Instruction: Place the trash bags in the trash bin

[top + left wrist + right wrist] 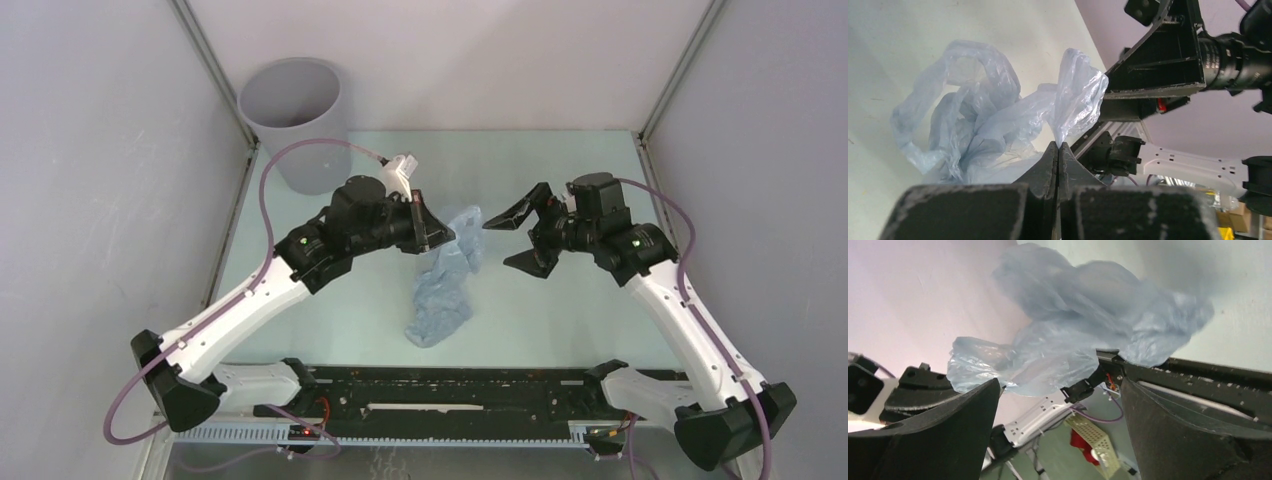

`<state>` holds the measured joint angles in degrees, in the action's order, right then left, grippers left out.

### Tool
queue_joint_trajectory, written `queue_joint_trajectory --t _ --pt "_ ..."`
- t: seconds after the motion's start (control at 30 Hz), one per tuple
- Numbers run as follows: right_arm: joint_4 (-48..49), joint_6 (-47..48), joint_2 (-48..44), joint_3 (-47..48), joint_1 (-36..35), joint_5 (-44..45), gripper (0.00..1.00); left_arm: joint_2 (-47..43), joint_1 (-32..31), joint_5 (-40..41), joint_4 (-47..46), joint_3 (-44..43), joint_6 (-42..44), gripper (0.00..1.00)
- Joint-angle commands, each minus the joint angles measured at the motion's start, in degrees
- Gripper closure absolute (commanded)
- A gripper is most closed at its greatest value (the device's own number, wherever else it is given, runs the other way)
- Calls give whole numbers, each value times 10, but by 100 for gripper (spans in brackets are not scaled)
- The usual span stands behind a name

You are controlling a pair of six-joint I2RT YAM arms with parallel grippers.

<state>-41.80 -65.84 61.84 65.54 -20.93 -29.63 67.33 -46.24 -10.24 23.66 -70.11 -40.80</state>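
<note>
The pale blue-grey trash bag (445,280) hangs crumpled over the middle of the table, its lower end resting on the surface. My left gripper (447,237) is shut on its upper edge; in the left wrist view the film (998,120) rises from between the closed jaws of the left gripper (1058,146). My right gripper (510,243) is wide open just right of the bag's top and holds nothing; the bag (1088,325) fills the right wrist view beyond the right gripper (1060,390). The grey trash bin (293,120) stands upright at the far left corner.
Grey enclosure walls close the table (560,180) on the left, back and right. A black rail (450,395) runs along the near edge between the arm bases. The right gripper's finger (1158,60) shows close by in the left wrist view.
</note>
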Motion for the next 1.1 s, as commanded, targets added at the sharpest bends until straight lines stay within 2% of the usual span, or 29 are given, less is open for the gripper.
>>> queue_joint_trajectory --t 0.0,0.17,0.27,0.37,0.77,1.07 --pt "-81 -126 -14 38 -42 128 0 14 -19 47 24 -50 52 100" --pt "-58 -166 -6 46 -74 156 0 43 -42 82 60 -81 89 100" --pt "-56 -121 -19 71 -82 215 0 55 -45 85 71 -86 92 100" --pt "-40 -76 -29 77 -83 238 0 63 -46 88 80 -89 92 100" --pt "-66 -18 93 125 -138 256 0 80 -50 73 78 -92 95 100" --pt "-61 -3 145 134 -150 214 0 93 -61 62 79 -96 95 100"
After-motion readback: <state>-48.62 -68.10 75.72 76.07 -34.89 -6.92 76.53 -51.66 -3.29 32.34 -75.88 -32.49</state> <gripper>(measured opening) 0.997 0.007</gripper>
